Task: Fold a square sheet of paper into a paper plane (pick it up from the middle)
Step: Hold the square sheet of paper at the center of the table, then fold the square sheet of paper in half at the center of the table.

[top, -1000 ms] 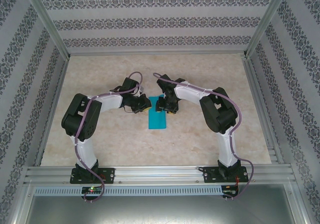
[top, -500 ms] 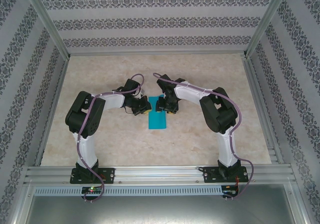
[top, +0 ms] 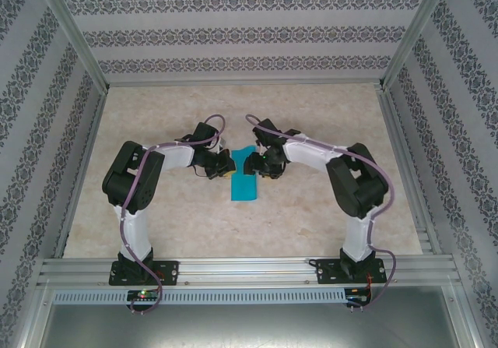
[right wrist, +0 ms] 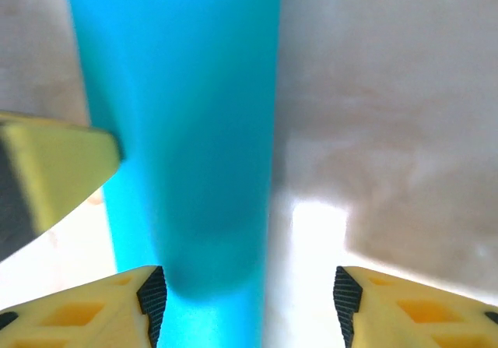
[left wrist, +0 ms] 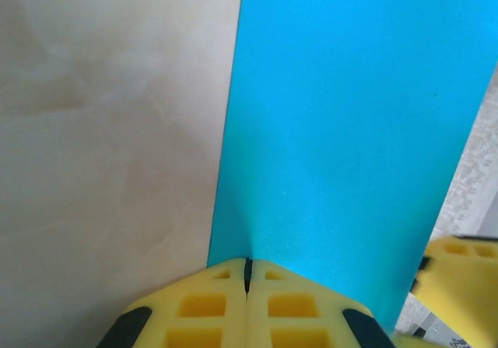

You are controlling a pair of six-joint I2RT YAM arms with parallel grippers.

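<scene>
**Teal paper pinched on the left, right jaws wide**

Teal paper (top: 245, 183), now a narrow strip, lies at mid-surface between the two arms, its long side running toward the bases. Against the frame half a second back, the right arm's elbow has swung outward to the right and the right end effector (top: 262, 163) sits a little further right at the strip's right side. The left arm and the strip's near end have not shifted.

The left end effector (top: 223, 165) is clamped on the paper: from the left wrist its yellow fingers (left wrist: 202, 305) meet with the strip's edge nipped between them. The right end effector's fingers stand well apart, holding nothing.

From above, the strip's long sides are partly covered by the end effectors. The right wrist view is blurred; the paper (right wrist: 187, 130) runs up past the left-hand finger, and how it lies on the surface (top: 311, 114) cannot be made out there.
</scene>
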